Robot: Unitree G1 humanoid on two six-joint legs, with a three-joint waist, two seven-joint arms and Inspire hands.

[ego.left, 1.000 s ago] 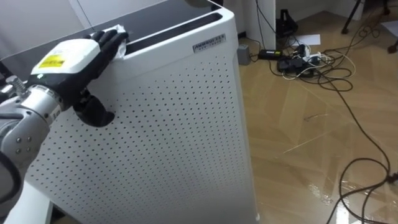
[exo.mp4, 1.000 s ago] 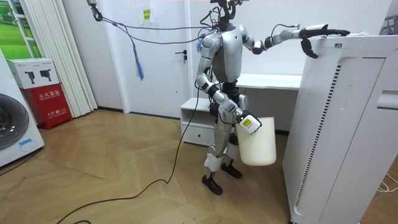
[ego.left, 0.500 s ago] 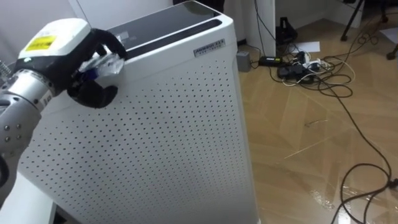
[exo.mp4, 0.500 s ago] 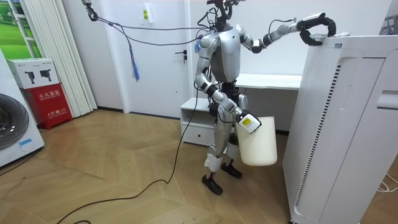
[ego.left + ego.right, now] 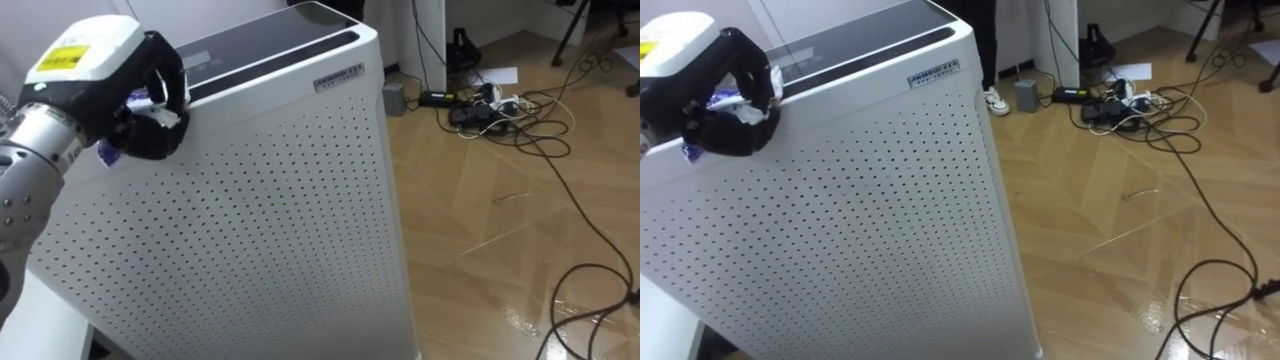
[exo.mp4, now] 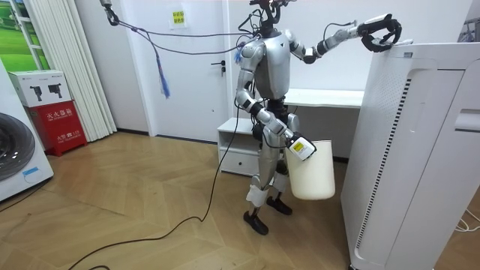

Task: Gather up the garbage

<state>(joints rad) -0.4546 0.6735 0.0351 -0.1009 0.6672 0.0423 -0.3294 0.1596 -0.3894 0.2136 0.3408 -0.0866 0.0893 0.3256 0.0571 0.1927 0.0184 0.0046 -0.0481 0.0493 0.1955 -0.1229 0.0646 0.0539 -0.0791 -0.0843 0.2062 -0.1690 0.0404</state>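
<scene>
Up in the left eye view, the left hand's (image 5: 90, 60) fingers (image 5: 168, 76) curl around a crumpled white-and-blue wrapper (image 5: 150, 108), just above the white perforated appliance's (image 5: 260, 200) top edge. Room view: right hand (image 6: 299, 148) at a white bin's (image 6: 313, 176) rim, grip unreadable.

The tall cabinet (image 5: 250, 220) has a smooth, matt white shell pierced with fine holes; its top strip at twelve o'clock is dark and glossy. The floor (image 5: 500, 220), at three o'clock, is varnished wood with a bright sheen. At ten o'clock the left hand (image 5: 100, 70) has a glossy white plastic back and matt black fingers round a crinkled, filmy wrapper (image 5: 152, 103). The bucket (image 6: 311, 171) is smooth white plastic.
</scene>
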